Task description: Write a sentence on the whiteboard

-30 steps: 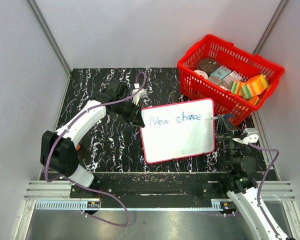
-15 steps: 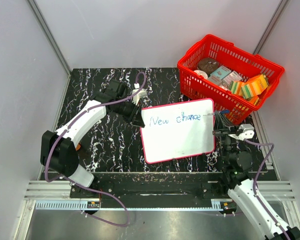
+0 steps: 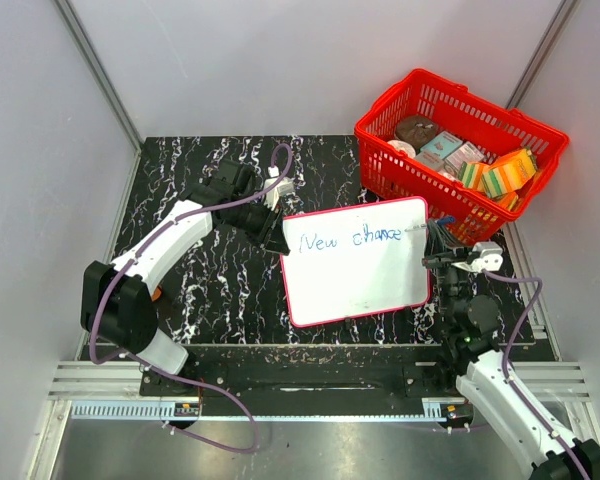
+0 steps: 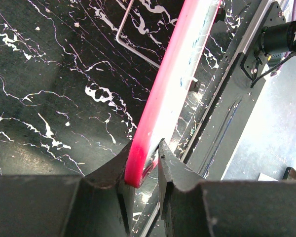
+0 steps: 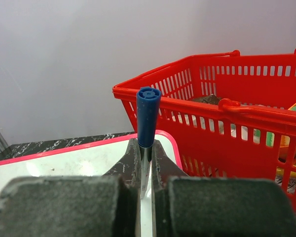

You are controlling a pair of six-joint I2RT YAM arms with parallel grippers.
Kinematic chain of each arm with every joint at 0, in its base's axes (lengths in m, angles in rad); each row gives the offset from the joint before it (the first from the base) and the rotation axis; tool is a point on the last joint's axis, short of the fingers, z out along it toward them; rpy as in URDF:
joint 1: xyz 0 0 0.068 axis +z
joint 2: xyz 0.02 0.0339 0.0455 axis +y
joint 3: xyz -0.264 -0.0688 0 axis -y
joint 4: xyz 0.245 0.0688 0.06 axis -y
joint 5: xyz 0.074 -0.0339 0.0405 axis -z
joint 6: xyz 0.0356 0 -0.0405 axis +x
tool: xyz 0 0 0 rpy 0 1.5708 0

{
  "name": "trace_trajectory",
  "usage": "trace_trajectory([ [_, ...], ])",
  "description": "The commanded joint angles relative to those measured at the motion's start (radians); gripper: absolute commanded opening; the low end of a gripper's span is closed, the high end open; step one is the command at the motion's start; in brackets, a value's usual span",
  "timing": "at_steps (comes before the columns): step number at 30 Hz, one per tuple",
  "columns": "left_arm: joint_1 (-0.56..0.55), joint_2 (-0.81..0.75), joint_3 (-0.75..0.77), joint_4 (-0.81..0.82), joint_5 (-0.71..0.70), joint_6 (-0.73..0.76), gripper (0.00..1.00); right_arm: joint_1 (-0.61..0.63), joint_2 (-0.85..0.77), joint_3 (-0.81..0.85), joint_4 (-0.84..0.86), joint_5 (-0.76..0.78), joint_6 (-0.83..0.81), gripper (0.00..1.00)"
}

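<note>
The whiteboard [image 3: 355, 262], white with a red rim, stands propped in the middle of the black marbled table. The sentence [image 3: 348, 240] reads "New chance" in blue along its top. My left gripper [image 3: 277, 240] is shut on the board's left edge; in the left wrist view the red rim [image 4: 158, 103] sits between my left gripper [image 4: 143, 170] jaws. My right gripper [image 3: 436, 243] is at the board's right edge, shut on a blue marker [image 5: 147, 116] that stands upright between my right gripper [image 5: 144, 148] jaws. The marker's tip sticks out toward the board.
A red basket [image 3: 460, 155] with several packets stands at the back right, right behind my right gripper; it also fills the right side of the right wrist view [image 5: 227, 118]. A thin wire stand [image 4: 133, 37] lies behind the board. The metal rail [image 3: 300, 385] runs along the table's near edge.
My right arm has swung upward and leftward, bringing the marker closer to the board's upper right edge. The left arm and board have not moved.
</note>
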Motion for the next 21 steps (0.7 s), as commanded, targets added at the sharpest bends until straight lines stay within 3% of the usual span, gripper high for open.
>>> trace_trajectory([
  [1, 0.004, 0.000, 0.018, 0.051, -0.092, 0.088, 0.00, -0.004, 0.025, 0.006, 0.076, 0.049, -0.007, 0.00],
  [21, 0.006, -0.007, 0.016, 0.051, -0.102, 0.093, 0.00, -0.002, 0.098, 0.023, 0.065, 0.006, 0.036, 0.00],
])
